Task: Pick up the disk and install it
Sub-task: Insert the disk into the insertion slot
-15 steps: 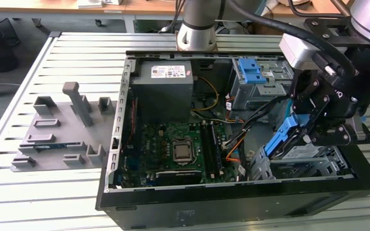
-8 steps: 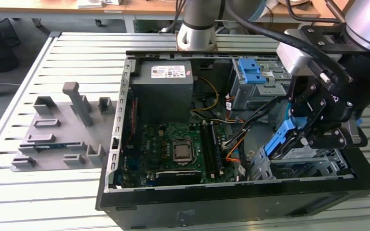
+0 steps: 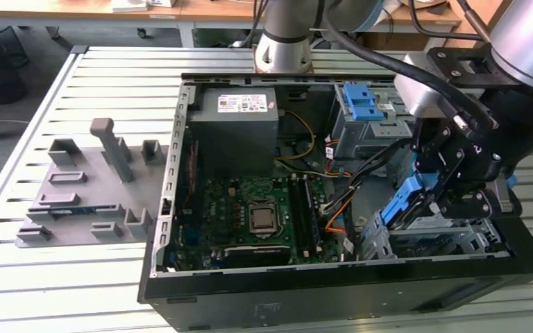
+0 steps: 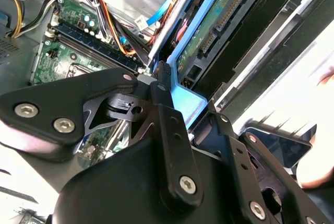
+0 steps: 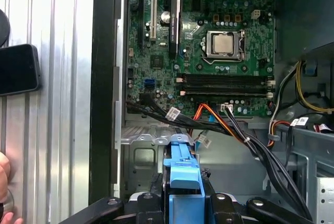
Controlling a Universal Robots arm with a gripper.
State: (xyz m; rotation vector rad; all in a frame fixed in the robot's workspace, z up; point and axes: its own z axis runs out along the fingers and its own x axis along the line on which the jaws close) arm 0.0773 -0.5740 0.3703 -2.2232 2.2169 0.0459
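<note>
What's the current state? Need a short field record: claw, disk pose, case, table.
claw: shut on disk
disk pose: tilted on edge above grey drive cage, apparently not seated
case: open; motherboard and power supply exposed
table: grey fixture tray at the exterior view's left of the case
also: dark phone lying on the table, in the first wrist view

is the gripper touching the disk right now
Touching. In the first wrist view the gripper clamps the disk by its blue bracket, with a finger pressed against each side and no gap showing.
</note>
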